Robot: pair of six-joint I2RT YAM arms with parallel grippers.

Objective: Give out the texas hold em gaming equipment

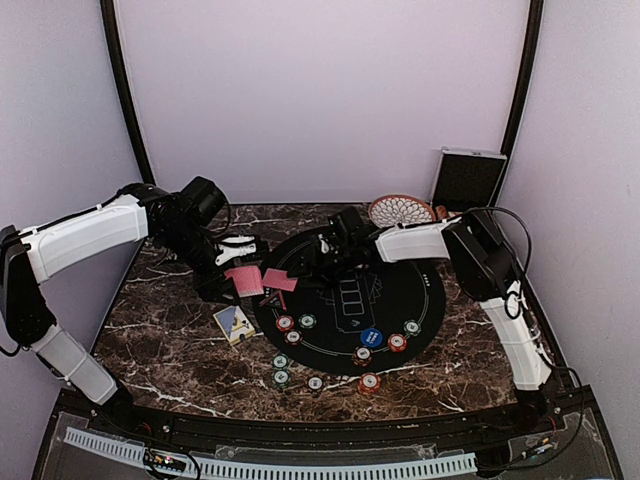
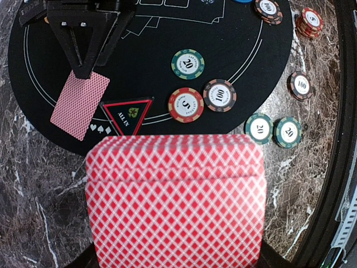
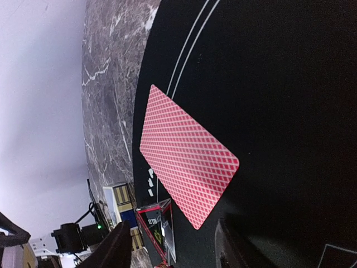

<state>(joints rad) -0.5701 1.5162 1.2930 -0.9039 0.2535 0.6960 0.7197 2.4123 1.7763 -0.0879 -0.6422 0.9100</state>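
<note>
My left gripper point(image 1: 232, 268) is shut on a deck of pink-red-backed cards point(image 1: 243, 280) just off the left edge of the black mat point(image 1: 420, 300). The deck fills the lower left wrist view point(image 2: 175, 201) and hides the fingers. One card point(image 3: 187, 153) lies face down on the mat's left part. My right gripper point(image 3: 173, 248) is open just to the right of it, not touching it; its fingers point(image 2: 83, 56) hang over the card point(image 2: 80, 105). Several chips lie on the near mat, among them green 20 point(image 2: 187, 64), red 5 point(image 2: 186, 105) and black 100 point(image 2: 220, 95). A blue button disc point(image 1: 371, 337) lies mid-mat.
A black-and-red "ALL IN" triangle point(image 2: 127, 114) lies beside the card. A blue-and-yellow card box point(image 1: 235, 323) sits on the marble left of the mat. More chips point(image 1: 281, 378) lie near the mat's front edge. A patterned bowl point(image 1: 400, 210) and a silver case point(image 1: 467, 178) stand at the back right.
</note>
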